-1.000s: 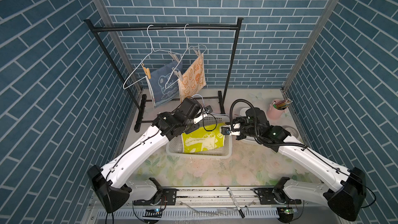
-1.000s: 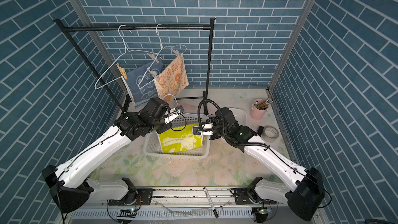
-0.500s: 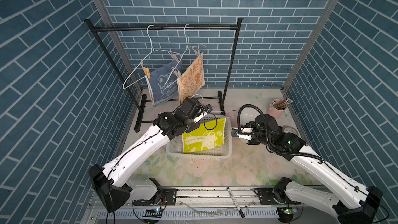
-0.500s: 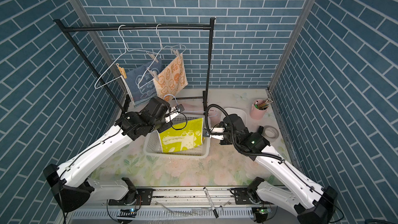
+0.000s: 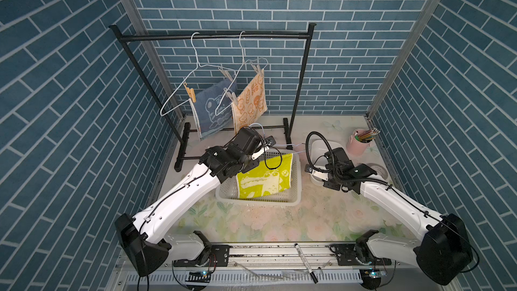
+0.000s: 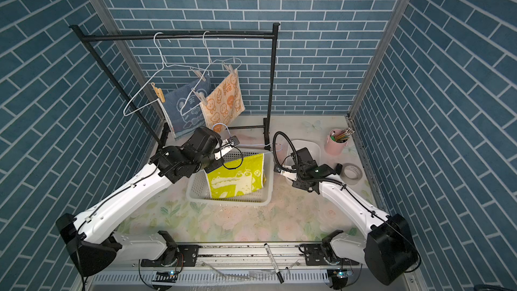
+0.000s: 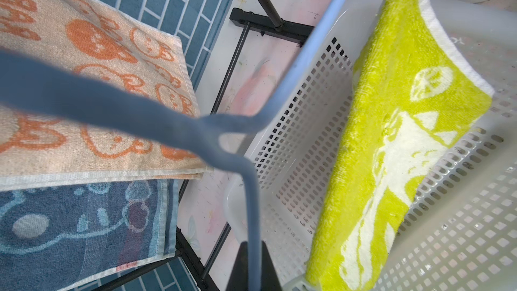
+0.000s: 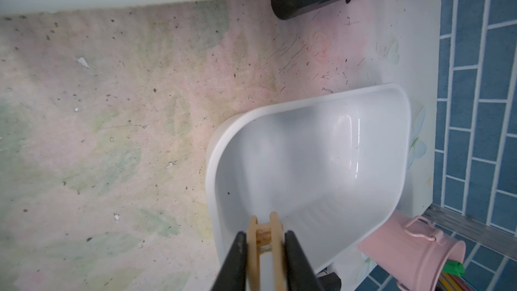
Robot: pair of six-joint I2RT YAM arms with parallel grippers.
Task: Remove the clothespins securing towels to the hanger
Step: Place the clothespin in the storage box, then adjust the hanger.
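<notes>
My left gripper (image 5: 269,141) is shut on a pale blue wire hanger (image 7: 302,51) above the white basket (image 5: 297,183). The yellow-green towel (image 5: 263,181) hangs from that hanger, with its lower edge in the basket. My right gripper (image 8: 264,237) is shut on a tan wooden clothespin (image 8: 253,236), held over the near rim of a white tub (image 8: 307,163). On the rack, the blue towel (image 5: 212,110) and the orange towel (image 5: 251,102) hang from white hangers. They are pinned by a tan clothespin (image 5: 190,92) and pale clothespins (image 5: 227,74), (image 5: 258,69), (image 5: 232,97).
The black rack (image 5: 212,36) stands at the back left. A pink cup of pencils (image 5: 359,142) sits at the back right, beside the tub. A tape roll (image 6: 351,173) lies behind my right arm. A marker (image 5: 305,258) rests on the front rail.
My right gripper has drawn away to the right from the yellow-green towel's corner with the clothespin in it, and now hangs over the tub. The left arm has barely moved.
</notes>
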